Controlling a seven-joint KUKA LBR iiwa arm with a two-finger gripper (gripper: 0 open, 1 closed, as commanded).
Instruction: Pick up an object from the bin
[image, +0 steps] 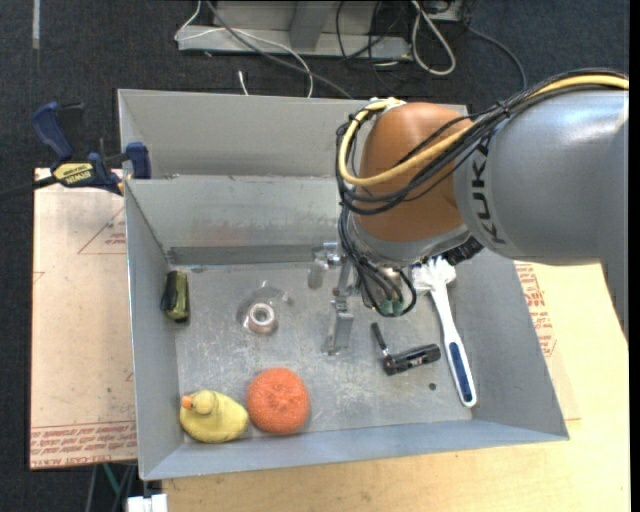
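The gripper (333, 300) hangs over bare floor in the middle of the bin (150, 300), fingers (341, 328) apart. A small metal ring (261, 317) lies near on the view's left and a black angled tool (408, 357) on its right. A toothbrush (455, 350), an orange ball (278, 401) and a yellow duck (212, 417) lie farther off.

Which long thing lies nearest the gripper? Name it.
The black angled tool, close beside the gripper. The white-and-blue brush lies beyond it; the dark cylinder sits by the left wall.
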